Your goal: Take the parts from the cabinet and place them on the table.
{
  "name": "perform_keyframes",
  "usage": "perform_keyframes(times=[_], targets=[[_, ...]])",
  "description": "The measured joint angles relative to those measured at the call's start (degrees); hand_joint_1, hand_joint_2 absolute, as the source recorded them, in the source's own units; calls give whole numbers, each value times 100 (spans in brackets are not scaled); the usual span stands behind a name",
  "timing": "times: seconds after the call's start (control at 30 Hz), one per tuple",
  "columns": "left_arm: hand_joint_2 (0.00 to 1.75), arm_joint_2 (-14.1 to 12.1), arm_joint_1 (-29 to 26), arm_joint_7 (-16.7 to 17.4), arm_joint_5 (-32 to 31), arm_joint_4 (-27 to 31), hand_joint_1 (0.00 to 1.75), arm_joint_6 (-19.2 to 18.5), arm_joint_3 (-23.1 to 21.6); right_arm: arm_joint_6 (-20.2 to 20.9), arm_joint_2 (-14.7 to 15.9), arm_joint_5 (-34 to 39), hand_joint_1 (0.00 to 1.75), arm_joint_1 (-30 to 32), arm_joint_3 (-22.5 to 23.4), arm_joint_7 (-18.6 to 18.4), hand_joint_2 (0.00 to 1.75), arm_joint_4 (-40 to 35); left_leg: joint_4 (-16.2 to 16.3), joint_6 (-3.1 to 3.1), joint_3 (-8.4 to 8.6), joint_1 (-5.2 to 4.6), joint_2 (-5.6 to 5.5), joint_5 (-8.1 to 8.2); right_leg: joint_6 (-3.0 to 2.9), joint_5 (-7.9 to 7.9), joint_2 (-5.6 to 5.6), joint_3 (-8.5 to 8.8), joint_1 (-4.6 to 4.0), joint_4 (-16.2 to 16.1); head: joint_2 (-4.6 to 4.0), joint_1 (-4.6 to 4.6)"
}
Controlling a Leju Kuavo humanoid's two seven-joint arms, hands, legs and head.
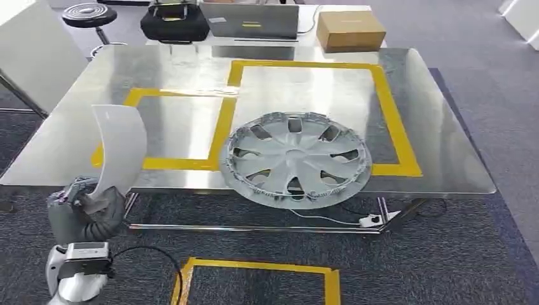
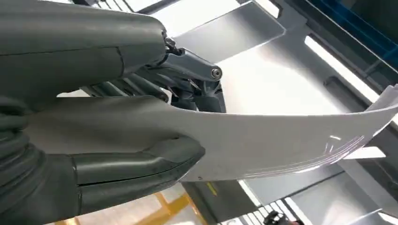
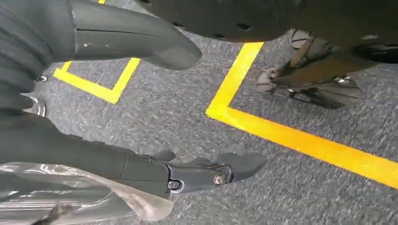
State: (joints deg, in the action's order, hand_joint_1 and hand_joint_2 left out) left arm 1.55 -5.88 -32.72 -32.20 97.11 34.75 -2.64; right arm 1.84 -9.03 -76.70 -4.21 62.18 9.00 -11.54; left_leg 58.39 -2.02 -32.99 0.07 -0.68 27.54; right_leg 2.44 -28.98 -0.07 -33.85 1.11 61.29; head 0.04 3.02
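The left hand (image 1: pixel 86 206) grips a curved white panel (image 1: pixel 121 149) by its lower end, thumb and fingers (image 2: pixel 136 165) clamped across it, upright off the counter's (image 1: pixel 445 140) near-left corner. It looks light, springy and slick, so hold near the end. The right hand (image 3: pixel 141 164) hangs empty, fingers apart. A wheel cover (image 1: pixel 295 159) lies at the near edge.

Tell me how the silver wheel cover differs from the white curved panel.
The round, spoked silver wheel cover lies flat on the metal table; the plain white curved panel stands upright off the table, gripped by the left hand. The cover has openings; the panel looks solid.
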Motion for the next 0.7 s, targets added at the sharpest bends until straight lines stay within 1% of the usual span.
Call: perform_keyframes(times=[0.03,0.07,0.1,0.17,0.2,0.23,0.27,0.3,0.33,0.37,0.4,0.43,0.47,0.5,0.53,0.57,0.63,0.67,0.7], targets=[[175,-24,3,-37,-4,-42,175,-41,127,7,4,-17,0,-12,-2,-2,175,0,6,24,-4,-7,0,10,-26,-55,14,125,-5,-257,0,7],[175,-65,17,-63,-2,-91,175,-80,261,17,4,-31,0,-26,-2,-7,175,0,46,61,-31,-45,-1,23,-48,-52,21,194,-17,-337,0,17],[175,-107,26,-85,4,-142,175,-118,392,24,4,-39,0,-22,-2,-9,175,0,24,104,-34,-30,7,-2,-70,-39,26,178,-28,-319,0,17],[175,-175,69,-107,48,-245,175,-159,614,39,4,-63,0,0,-2,-11,175,0,-5,157,-18,-16,5,-30,-117,-20,27,177,-45,-322,0,11],[175,-222,102,-122,74,-314,175,-190,734,42,-4,-74,0,-3,-2,-11,175,0,3,188,-10,-22,-5,-15,-160,9,15,199,-10,-374,0,4],[175,-299,161,-148,116,-419,175,-203,899,46,-9,-85,0,-9,-4,-7,175,0,131,231,-63,-10,12,112,-194,27,11,211,6,-387,0,31],[175,-395,257,-177,118,-536,175,-232,1038,44,-7,-98,0,-15,-4,-9,175,0,480,268,-210,0,15,326,-220,27,9,209,9,-387,0,57],[175,-466,336,-203,120,-696,175,-242,1205,46,-7,-118,0,-18,-7,-9,175,0,949,301,-422,26,17,553,-235,24,4,204,5,-386,0,50],[175,-534,384,-232,122,-857,175,-251,1377,44,-7,-135,0,-20,-9,-9,175,-2,1363,322,-609,36,17,717,-244,21,3,200,1,-385,0,52],[175,-608,437,-267,122,-1026,175,-286,1539,50,-4,-151,0,-17,-13,-9,175,-2,1681,339,-752,41,17,806,-245,20,4,198,0,-381,0,55],[175,-671,492,-282,123,-1192,175,-325,1680,57,-4,-164,0,-16,-15,-9,175,-2,1708,344,-763,48,18,747,-245,20,4,202,0,-379,0,55],[175,-746,580,-282,111,-1345,175,-345,1801,63,-4,-175,0,-19,-22,-9,175,-2,1466,344,-650,55,19,543,-245,19,4,208,0,-377,0,57],[175,-848,684,-282,96,-1544,175,-356,1933,74,-4,-201,0,-21,-26,-9,175,-2,1041,337,-444,57,21,290,-243,19,3,217,0,-375,0,50],[175,-944,793,-282,75,-1717,175,-354,2055,98,-4,-220,0,-29,-33,-9,175,0,521,325,-188,58,26,34,-239,16,3,228,0,-374,0,57],[175,-1050,902,-280,24,-1867,175,-343,2177,105,-4,-240,0,-34,-39,-9,175,0,52,299,29,55,31,-56,-224,8,3,233,0,-375,0,52],[175,-1113,1039,-282,-33,-2051,175,-332,2273,105,-4,-256,0,-47,-50,-7,175,0,-63,279,89,22,29,5,-189,5,6,203,-41,-355,0,55],[175,-1310,1314,-310,-159,-2512,175,-249,2436,116,-4,-273,0,-58,-65,-7,175,-2,-33,238,35,20,18,-1,-139,31,-2,180,-38,-377,0,39],[175,-1436,1432,-347,-214,-2783,175,-214,2552,120,-4,-284,0,-65,-70,-7,175,0,-36,204,29,18,18,-2,-107,43,1,189,-39,-394,0,41],[175,-1528,1527,-354,-258,-2914,175,-192,2616,122,-4,-293,0,-71,-74,-7,175,-2,-73,165,39,48,19,-26,-71,36,3,190,-49,-398,0,44]])
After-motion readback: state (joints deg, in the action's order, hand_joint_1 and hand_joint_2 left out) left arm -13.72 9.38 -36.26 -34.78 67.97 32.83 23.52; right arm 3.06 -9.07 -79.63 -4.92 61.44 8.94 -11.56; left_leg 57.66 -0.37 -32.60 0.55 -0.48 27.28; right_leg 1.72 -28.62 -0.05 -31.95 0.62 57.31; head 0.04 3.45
